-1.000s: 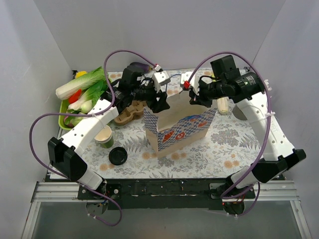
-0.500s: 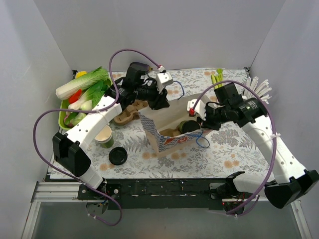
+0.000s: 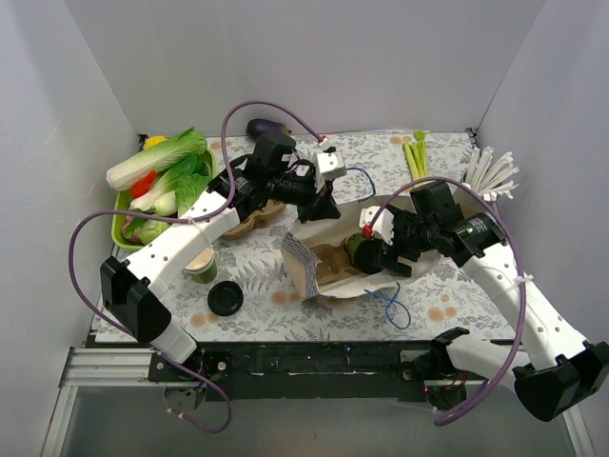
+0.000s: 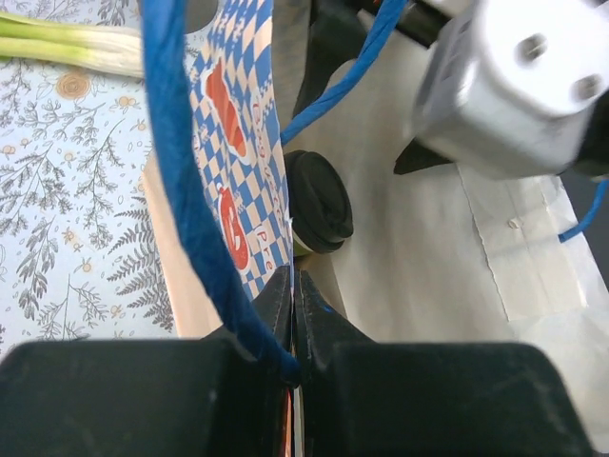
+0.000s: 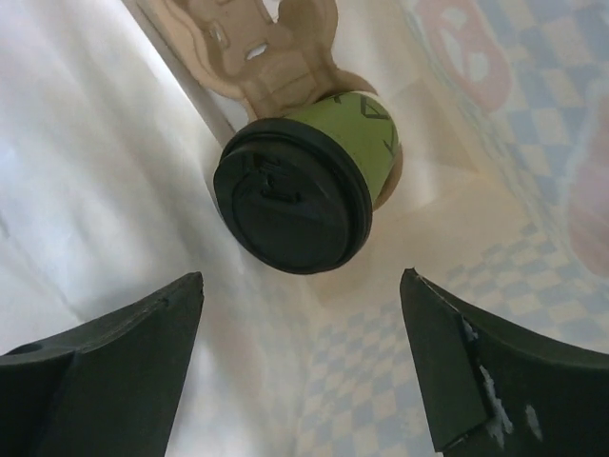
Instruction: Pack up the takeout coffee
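My right claw (image 5: 300,286) hangs spread and empty, the takeout coffee (image 5: 297,190) at its 12 o'clock inside the paper bag (image 4: 238,181), seemingly seated in a carrier (image 5: 271,43). My left claw (image 4: 295,286) pinches the bag's rim; I'd back out straight.

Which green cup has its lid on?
The green cup inside the paper bag, capped in black. The stacked green cups outside the bag are open on top.

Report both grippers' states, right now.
Left gripper: shut on the rim of the paper bag.
Right gripper: open, fingers short of the takeout coffee, not touching.
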Robot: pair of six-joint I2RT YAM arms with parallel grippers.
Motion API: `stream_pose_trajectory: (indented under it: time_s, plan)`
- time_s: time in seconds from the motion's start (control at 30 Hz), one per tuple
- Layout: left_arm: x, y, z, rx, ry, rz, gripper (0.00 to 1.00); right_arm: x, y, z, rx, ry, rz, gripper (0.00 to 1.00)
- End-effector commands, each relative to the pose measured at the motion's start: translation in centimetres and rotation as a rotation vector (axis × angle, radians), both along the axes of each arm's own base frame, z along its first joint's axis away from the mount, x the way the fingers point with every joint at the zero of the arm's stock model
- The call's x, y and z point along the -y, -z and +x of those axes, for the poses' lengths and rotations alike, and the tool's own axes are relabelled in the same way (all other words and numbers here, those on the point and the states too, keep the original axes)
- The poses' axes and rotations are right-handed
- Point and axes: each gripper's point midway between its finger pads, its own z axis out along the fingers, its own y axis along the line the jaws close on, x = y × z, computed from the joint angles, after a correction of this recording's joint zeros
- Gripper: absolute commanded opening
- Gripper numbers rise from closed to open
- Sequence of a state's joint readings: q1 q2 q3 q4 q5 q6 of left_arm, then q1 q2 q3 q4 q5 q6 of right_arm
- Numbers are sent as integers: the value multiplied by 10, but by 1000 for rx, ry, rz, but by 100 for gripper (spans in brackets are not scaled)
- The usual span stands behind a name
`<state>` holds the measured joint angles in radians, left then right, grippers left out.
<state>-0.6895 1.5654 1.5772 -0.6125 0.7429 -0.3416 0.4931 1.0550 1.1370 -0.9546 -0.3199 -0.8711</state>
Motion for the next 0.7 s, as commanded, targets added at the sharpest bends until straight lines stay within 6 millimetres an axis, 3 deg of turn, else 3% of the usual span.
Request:
stream_pose_trajectory:
  time_s: [0.0, 0.27, 0.47, 0.67]
  plan:
    - [-2, -45, -14, 150, 9, -74, 0, -11, 7, 11, 44, -58, 15, 94]
    - [1, -43, -15, 164, 14, -65, 0, -25, 26, 26, 38, -102, 20, 94]
    - [2, -39, -12, 171, 18, -55, 0, -31, 35, 34, 14, -177, -23, 82]
    - [2, -37, -11, 176, 20, -49, 0, -37, 34, 36, -22, -229, -34, 61]
